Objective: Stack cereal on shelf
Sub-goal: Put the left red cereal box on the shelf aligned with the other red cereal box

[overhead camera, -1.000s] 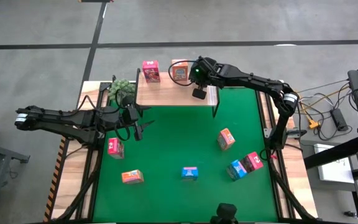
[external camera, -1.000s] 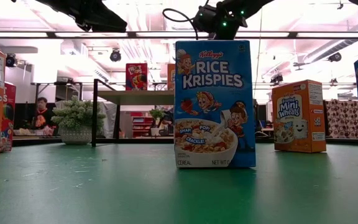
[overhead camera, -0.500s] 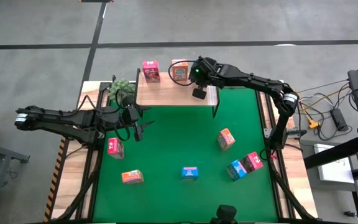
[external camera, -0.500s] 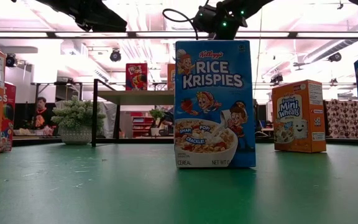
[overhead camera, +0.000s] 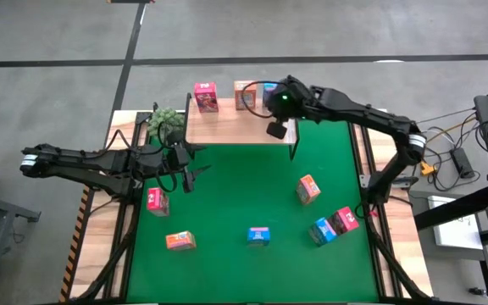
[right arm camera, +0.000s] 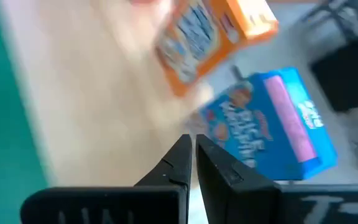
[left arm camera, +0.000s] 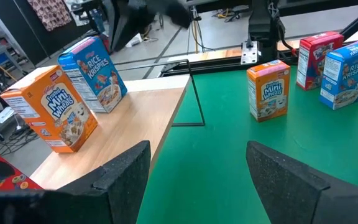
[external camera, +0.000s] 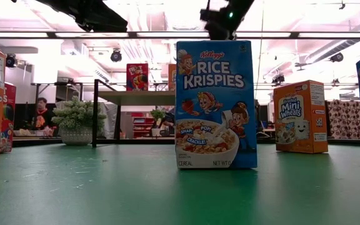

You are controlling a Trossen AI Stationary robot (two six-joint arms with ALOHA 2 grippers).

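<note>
The shelf (overhead camera: 227, 127) stands at the mat's far edge. Three cereal boxes stand on it: pink (overhead camera: 205, 96), orange (overhead camera: 246, 95) and blue (left arm camera: 95, 71). My right gripper (right arm camera: 191, 142) is shut and holds nothing. It hangs well above the shelf's right end, beside the blue box (right arm camera: 272, 124). My left gripper (left arm camera: 197, 180) is open and waits over the mat's left side (overhead camera: 191, 174), short of the shelf's near left corner. Several more cereal boxes stand on the green mat: pink (overhead camera: 158, 201), orange (overhead camera: 180, 241), blue (overhead camera: 259, 235), orange (overhead camera: 308, 188), blue (overhead camera: 322, 230) and red (overhead camera: 346, 219).
A green plant (overhead camera: 166, 121) sits just left of the shelf. The shelf's thin black legs (overhead camera: 295, 144) reach down to the mat. The mat's middle (overhead camera: 235, 186) lies open between the boxes. People show in the room behind the table.
My right gripper has risen and drawn back toward the table's right edge, away from the boxes on the shelf. It has stayed shut and has tipped a little. The boxes on the shelf have not moved.
</note>
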